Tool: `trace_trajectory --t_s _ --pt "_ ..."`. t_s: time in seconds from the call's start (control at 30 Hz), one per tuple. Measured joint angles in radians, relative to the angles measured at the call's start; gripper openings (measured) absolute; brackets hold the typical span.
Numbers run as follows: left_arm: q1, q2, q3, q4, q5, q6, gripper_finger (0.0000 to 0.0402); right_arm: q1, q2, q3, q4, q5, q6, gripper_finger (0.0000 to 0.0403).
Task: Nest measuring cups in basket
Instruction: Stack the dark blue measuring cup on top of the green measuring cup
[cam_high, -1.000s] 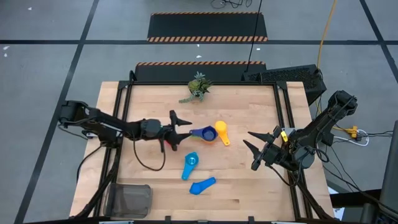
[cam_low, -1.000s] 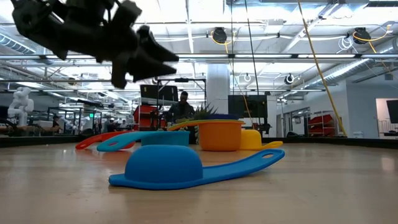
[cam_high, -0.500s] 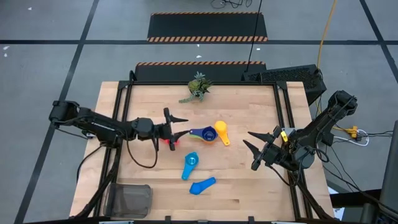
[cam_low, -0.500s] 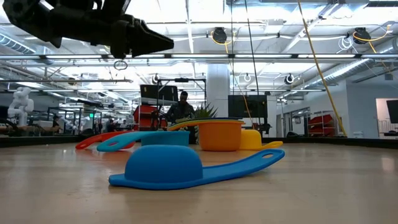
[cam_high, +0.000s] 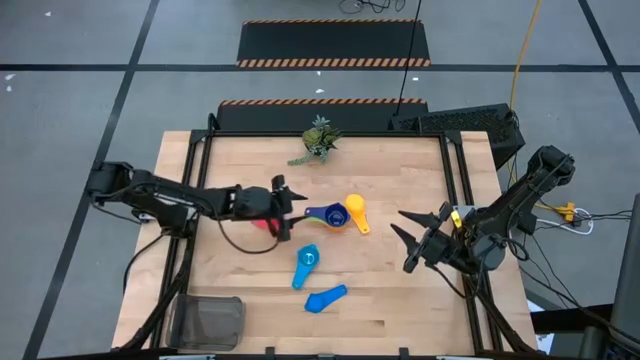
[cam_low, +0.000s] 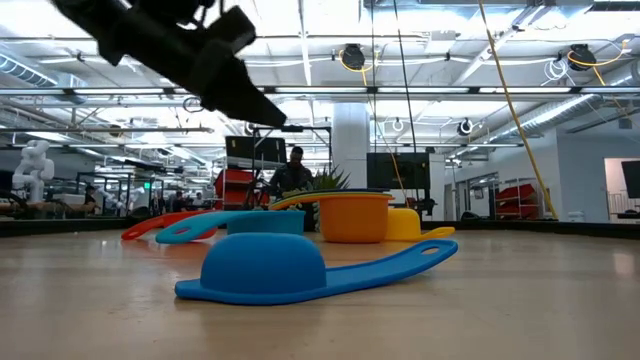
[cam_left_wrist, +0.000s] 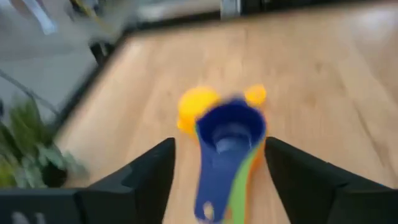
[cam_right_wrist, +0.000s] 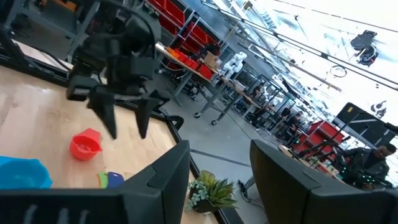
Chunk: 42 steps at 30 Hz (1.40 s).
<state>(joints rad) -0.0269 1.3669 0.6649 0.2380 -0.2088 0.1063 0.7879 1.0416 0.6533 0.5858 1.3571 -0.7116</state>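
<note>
Grey floor (cam_high: 80, 90) with hazard-striped mats (cam_high: 335, 45); bright ceiling lights (cam_low: 350, 55).

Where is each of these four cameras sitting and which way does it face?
High view: above the table, looking straight down; both arms show, left gripper, right gripper.
Low view: at tabletop height, looking level past a blue cup into the room; one arm overhead.
Left wrist view: faces the dark blue cup; own fingers show.
Right wrist view: faces the left arm and red cup.
Shared: high and right wrist both show the plant.
</note>
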Motion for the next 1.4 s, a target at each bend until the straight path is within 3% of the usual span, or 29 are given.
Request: trace_trajectory --t_s 0.13,0.37,0.67,0.97,1.13,1.4 --pt "0.003 0.076 0.08 -0.101 -0.051 -0.013 0.0312 -0.012 0.0 0.0 0.0 -0.004 0.001 0.0164" --pt "0.018 0.186 0.14 -0.199 -0.001 -0.033 0.0368 -0.014 0.0 0.0 -0.004 -0.026 0.004 0.0164" --pt "0.027 0.317 0.144 -0.106 -0.006 0.005 0.0377 -0.014 0.0 0.0 -0.007 -0.027 0.019 0.0164" --pt "0.04 0.346 0.145 -0.11 0.016 -0.012 0.0376 -0.014 0.0 0.0 -0.007 -0.027 0.018 0.0164" --pt "0.04 0.346 0.145 -0.118 0.074 -0.024 0.0358 -0.014 0.0 0.0 -0.007 -0.027 0.018 0.0164" --pt "0.048 0.346 0.145 -0.122 0.075 -0.005 0.0258 -0.014 0.0 0.0 -0.007 -0.027 0.018 0.0164"
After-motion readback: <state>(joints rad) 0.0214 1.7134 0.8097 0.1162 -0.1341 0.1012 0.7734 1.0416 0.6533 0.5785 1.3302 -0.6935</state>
